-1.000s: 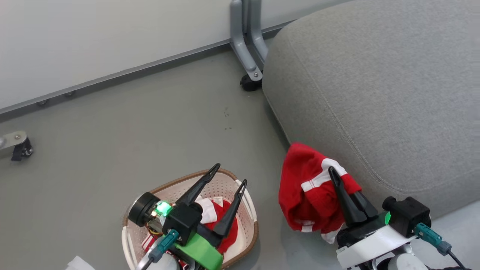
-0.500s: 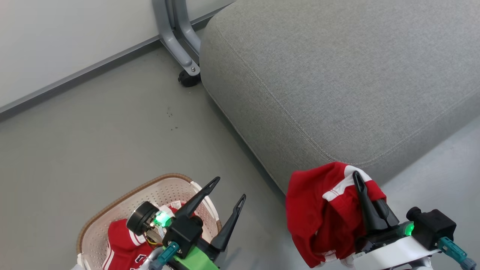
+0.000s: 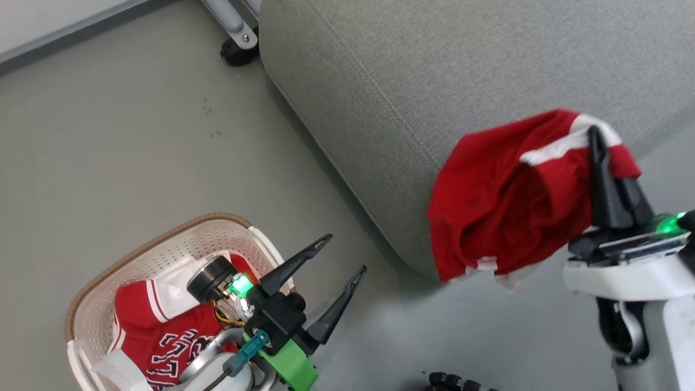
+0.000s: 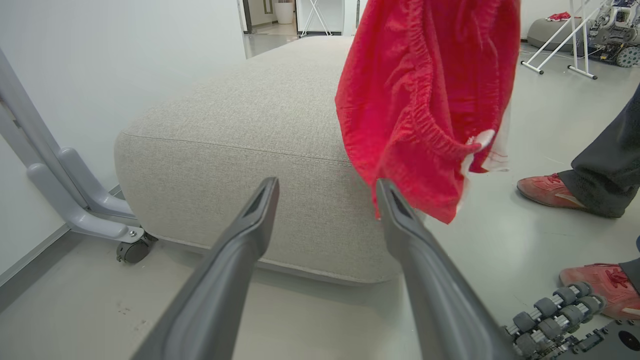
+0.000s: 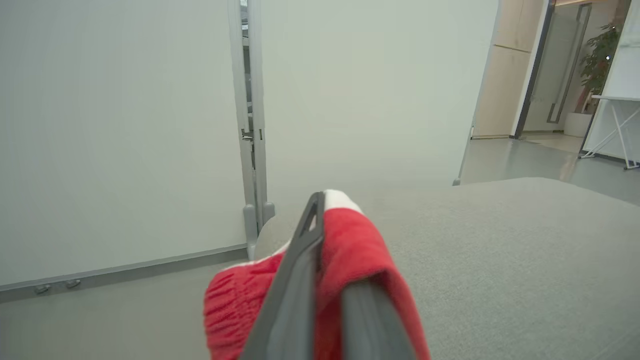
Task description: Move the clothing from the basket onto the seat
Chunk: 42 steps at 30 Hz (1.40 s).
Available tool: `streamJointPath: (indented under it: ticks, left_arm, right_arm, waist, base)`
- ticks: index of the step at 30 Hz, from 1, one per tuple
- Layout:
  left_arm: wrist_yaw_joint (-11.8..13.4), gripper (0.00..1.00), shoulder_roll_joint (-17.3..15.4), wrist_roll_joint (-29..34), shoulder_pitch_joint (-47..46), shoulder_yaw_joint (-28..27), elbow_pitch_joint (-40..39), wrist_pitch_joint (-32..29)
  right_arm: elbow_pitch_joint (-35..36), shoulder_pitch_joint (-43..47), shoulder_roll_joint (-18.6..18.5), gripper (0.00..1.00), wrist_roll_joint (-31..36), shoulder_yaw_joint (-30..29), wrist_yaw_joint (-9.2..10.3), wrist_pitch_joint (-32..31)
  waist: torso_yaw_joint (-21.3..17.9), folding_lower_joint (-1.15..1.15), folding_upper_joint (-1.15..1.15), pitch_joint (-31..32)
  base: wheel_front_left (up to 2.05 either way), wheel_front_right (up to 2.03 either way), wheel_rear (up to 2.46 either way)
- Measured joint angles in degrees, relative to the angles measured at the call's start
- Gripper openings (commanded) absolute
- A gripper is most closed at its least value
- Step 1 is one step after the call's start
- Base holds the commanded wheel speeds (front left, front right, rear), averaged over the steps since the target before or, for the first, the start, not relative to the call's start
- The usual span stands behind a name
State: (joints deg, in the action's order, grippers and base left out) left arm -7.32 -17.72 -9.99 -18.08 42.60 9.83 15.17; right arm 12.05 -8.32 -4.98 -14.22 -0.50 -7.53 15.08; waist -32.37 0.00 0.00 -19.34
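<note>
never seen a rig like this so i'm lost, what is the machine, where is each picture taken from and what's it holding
This is a wheeled robot with two arms, each ending in a gripper with two long dark fingers. One picture comes from a camera on its head, looking down; the other two come from cameras on its wrists, looking along the fingers. On the floor stands a cream basket holding a red numbered garment, beside a big grey seat. The left gripper is open and empty, near the basket. The right gripper is shut on a second red garment, which hangs at the seat's edge, not yet laid on it. The left wrist view also catches a person's red shoes.
</note>
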Motion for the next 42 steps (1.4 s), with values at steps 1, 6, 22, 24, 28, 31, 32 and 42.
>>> streamJointPath:
  ticks: [1,6,22,24,28,31,32,42]
  left_arm:
    - [0.0,1.0,-0.25,-0.01,-0.36,0.21,-0.12,0.0]
    - [-0.01,1.0,-1.4,0.57,-3.42,2.44,-3.68,-2.18]
    - [0.05,1.0,-5.44,3.16,-12.81,2.21,-11.89,-6.53]
    - [0.1,1.0,-5.22,3.35,-13.46,2.35,-11.87,-6.21]
    - [0.24,1.0,-4.56,3.45,-14.27,2.69,-11.32,-5.26]
    - [0.35,1.0,-4.21,3.47,-14.63,2.72,-10.57,-4.49]
    - [0.41,1.0,-4.1,3.46,-14.66,2.75,-10.28,-4.41]
    - [1.29,1.0,-1.83,1.86,-14.1,3.22,-5.63,-1.46]
  right_arm:
    - [0.12,-2.05,-0.6,0.0,0.24,-0.79,0.0,0.0]
    - [-0.66,-14.65,-5.42,0.0,-0.13,-6.88,-0.01,0.0]
    - [-18.14,-35.84,-21.3,0.0,2.27,-20.31,-0.01,0.04]
    - [-22.42,-36.11,-21.61,0.0,2.75,-19.9,-0.01,0.03]
    - [-29.47,-36.93,-21.26,0.22,3.41,-19.65,-0.01,0.02]
    - [-31.16,-36.34,-19.09,1.0,4.66,-19.67,-0.01,0.01]
    - [-31.17,-35.98,-18.35,1.0,5.08,-19.87,-0.01,0.01]
    - [-27.85,-26.88,-10.02,1.0,10.47,-22.73,-0.02,0.01]
  waist:
    - [-0.02,0.0,0.0,-0.83]
    - [0.15,0.0,0.0,-6.39]
    - [6.78,0.01,0.0,-26.41]
    - [8.38,0.01,0.0,-28.09]
    - [11.53,0.01,0.0,-30.28]
    - [13.5,0.01,0.0,-31.27]
    - [13.98,0.01,0.0,-31.44]
    - [15.8,0.0,0.0,-27.51]
  base:
    - [0.0,0.0,0.0]
    - [0.0,0.0,0.0]
    - [0.0,0.0,0.0]
    - [0.0,0.0,0.0]
    - [0.0,0.0,0.0]
    - [0.0,0.0,0.0]
    - [0.0,0.0,0.0]
    - [0.0,0.0,0.0]
